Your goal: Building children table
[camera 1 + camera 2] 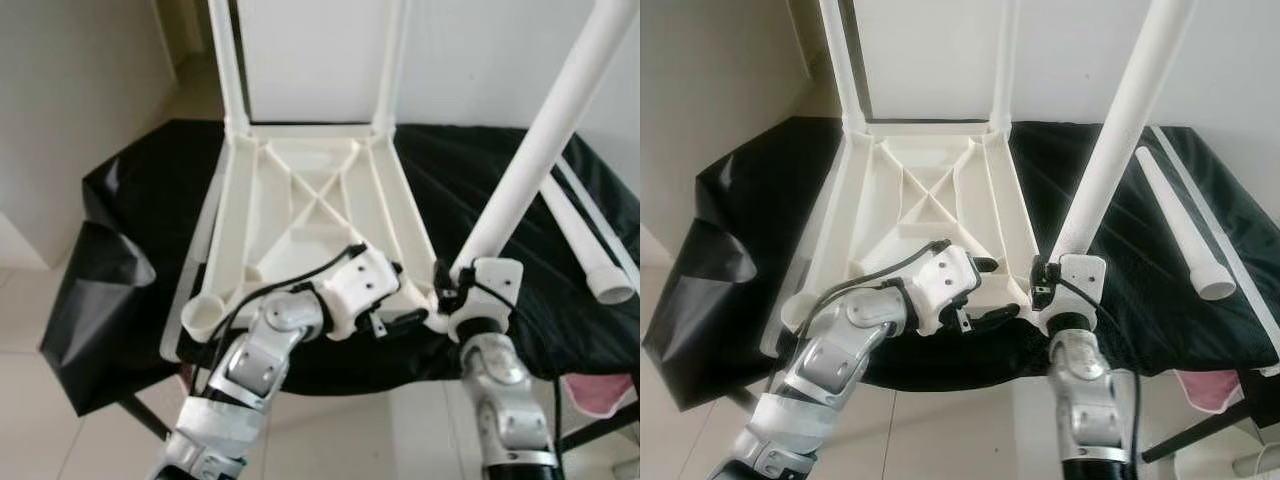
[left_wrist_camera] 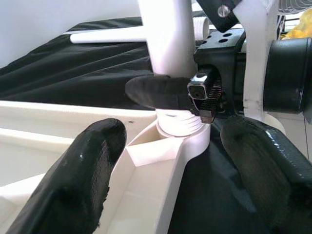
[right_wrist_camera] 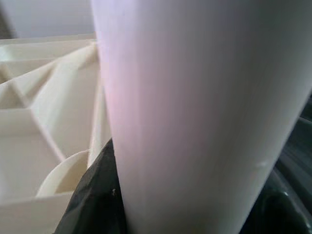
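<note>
The white plastic tabletop (image 1: pixel 300 205) lies upside down on a black-covered table. Two white legs (image 1: pixel 228 60) stand in its far corner sockets. A third leg (image 1: pixel 530 150) leans up to the right out of the near right socket (image 2: pixel 183 132), with my right gripper (image 1: pixel 450 285) shut on its base. One of that gripper's fingers (image 2: pixel 156 92) wraps across the leg (image 2: pixel 168 48). My left gripper (image 1: pixel 405 295) is open, its fingers straddling the same corner of the tabletop from the left. The near left socket (image 1: pixel 205 315) holds nothing.
A loose white leg (image 1: pixel 590 240) lies on the black cloth (image 1: pixel 150 200) to the right, alongside a thin white rod. The cloth hangs over the table's left edge. A pink item (image 1: pixel 600 392) sits low at the right, beyond the table's front edge.
</note>
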